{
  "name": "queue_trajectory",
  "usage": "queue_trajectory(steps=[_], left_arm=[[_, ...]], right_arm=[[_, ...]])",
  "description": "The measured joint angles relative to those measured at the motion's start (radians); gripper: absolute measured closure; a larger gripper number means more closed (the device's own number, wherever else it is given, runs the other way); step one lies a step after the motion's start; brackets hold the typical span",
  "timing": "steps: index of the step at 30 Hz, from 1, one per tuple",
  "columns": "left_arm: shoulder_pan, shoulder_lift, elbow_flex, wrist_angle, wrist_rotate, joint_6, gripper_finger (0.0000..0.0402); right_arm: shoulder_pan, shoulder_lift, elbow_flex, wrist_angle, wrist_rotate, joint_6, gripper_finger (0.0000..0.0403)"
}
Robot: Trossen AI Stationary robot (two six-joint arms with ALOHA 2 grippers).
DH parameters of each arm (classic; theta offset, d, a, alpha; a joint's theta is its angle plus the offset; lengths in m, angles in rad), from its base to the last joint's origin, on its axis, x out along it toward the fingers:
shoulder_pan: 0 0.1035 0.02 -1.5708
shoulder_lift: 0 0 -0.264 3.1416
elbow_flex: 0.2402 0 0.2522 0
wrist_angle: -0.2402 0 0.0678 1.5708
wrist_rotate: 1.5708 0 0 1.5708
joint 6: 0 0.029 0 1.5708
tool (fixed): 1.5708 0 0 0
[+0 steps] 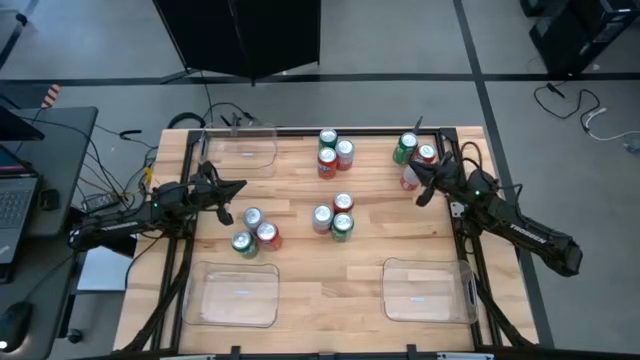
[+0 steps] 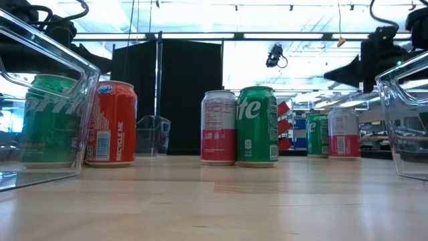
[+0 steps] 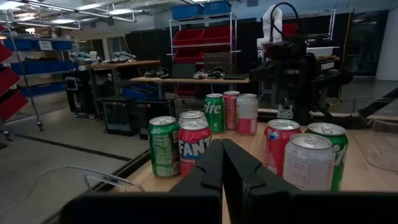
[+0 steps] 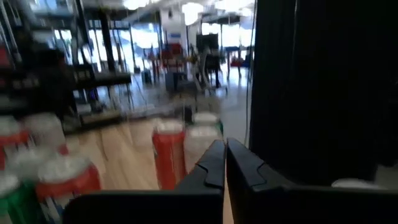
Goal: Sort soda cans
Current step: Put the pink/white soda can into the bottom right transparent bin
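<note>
Bright ceiling lights (image 2: 267,35) overhead wash the low view's background pale. The right wrist view is smeared with blur (cans (image 4: 169,155) especially); soft shadows lie under things.

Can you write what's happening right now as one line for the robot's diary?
stage: sorting not started | soda cans: in clusters on table | trays: no cans | left end effector: shut, holding nothing | right end effector: shut, holding nothing

One camera looks straight down over the whole worktop (image 1: 330,285); another sits level at its surface; both wrist cameras peer forward, sharing the cans (image 1: 333,218).
</note>
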Motion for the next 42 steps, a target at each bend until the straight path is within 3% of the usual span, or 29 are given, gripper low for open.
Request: queue_trajectory(steps=[7, 11, 20, 31, 42], left_arm=[[0.0, 0.0, 0.0, 0.0, 0.0, 0.0, 0.0399], [0.0, 0.0, 0.0, 0.0, 0.0, 0.0, 0.0399], [0.0, 0.0, 0.0, 0.0, 0.0, 0.0, 0.0399], [0.0, 0.0, 0.0, 0.0, 0.0, 0.0, 0.0399], [0.0, 0.0, 0.0, 0.0, 0.0, 0.0, 0.0399]], right_arm=[[0.009, 0.012, 0.008, 0.04, -0.012, 0.136, 0.04], [0.039, 0.031, 0.053, 0.01, -0.005, 0.169, 0.0377], [0.137, 0.139, 0.277, -0.422, 0.126, 0.181, 0.026], [0.217, 0.309, 0.429, -0.638, 0.305, 0.286, 0.0129], [0.217, 0.603, 0.607, -0.894, 0.382, 0.464, 0.0117]])
